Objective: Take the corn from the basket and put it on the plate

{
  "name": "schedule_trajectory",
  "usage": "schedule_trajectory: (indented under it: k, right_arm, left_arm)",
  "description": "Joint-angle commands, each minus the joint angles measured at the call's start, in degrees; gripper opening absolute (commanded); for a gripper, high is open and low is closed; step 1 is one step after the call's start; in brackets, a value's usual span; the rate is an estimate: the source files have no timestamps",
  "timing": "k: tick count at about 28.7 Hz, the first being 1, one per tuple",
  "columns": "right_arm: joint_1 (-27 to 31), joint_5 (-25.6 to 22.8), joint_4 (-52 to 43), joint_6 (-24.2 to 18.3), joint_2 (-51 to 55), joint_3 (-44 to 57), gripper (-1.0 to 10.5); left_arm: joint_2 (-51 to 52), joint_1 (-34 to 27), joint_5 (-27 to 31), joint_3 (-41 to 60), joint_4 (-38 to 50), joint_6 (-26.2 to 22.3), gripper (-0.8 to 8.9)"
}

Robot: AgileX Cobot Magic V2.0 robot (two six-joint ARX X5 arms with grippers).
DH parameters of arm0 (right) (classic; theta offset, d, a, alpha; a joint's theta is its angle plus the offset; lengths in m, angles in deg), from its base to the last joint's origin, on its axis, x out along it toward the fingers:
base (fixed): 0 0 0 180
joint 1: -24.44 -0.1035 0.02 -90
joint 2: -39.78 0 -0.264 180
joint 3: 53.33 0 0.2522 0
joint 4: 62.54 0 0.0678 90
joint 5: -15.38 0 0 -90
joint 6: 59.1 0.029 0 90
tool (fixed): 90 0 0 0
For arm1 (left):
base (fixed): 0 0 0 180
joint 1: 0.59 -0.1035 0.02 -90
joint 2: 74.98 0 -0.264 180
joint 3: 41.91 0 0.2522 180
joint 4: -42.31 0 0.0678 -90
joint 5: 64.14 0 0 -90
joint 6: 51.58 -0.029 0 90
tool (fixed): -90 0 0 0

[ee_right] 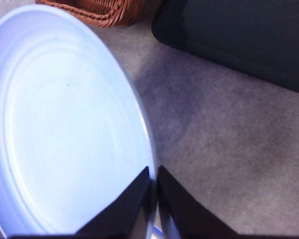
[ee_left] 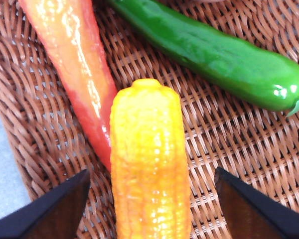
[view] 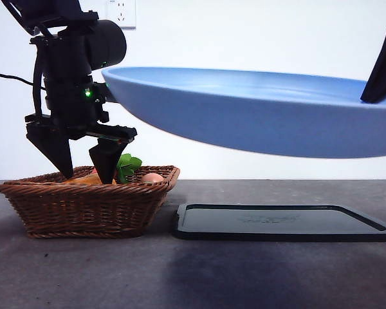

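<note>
The glossy orange-yellow corn [ee_left: 149, 164] lies in the brown wicker basket [view: 83, 203], and my left gripper [ee_left: 149, 204] is open with one jaw on each side of the cob. From the front, that gripper [view: 87, 168] dips into the basket at the left. In the air above the table, the light-blue plate [view: 257, 112] is held by its rim; my right gripper [ee_right: 153, 191] is shut on the plate [ee_right: 65, 129]. The right arm shows as a dark tip at the upper right of the front view.
A red-orange carrot [ee_left: 77, 64] and a green pepper [ee_left: 214, 55] lie beside the corn in the basket. Green leaves [view: 127, 166] and a pale rounded item [view: 152, 177] rise above the rim. A flat black tray [view: 283, 222] lies on the grey table to the right.
</note>
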Motion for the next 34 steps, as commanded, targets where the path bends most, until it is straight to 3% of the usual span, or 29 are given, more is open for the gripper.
schedule_trajectory:
  k: [1,14,24,30,34]
  right_arm:
    - [-0.2,0.2,-0.9,0.6,-0.2,-1.1,0.0]
    - [-0.2,0.2,-0.9,0.6,-0.2,-1.1,0.0]
    - [-0.2,-1.0,-1.1,0.5,-0.2,-1.1,0.0]
    - [-0.2,-1.5,-1.1,0.6,-0.3,-1.1,0.0]
    - [-0.2,-4.2,-1.2,0.9,-0.4,-1.1,0.0]
  left_arm:
    - [-1.4,0.4,0.2,-1.1,0.2,-0.3,3.98]
    - [-3.4,0.8,0.1,-1.1,-2.0,0.4,3.86]
    - [-3.4,1.2,0.2,-1.2,-2.4,1.6,1.91]
    - [-3.0,1.2,0.2,-1.2,-2.9,1.6,1.66]
    - [-1.5,1.2,0.1,-1.3,-3.4,1.8,1.66]
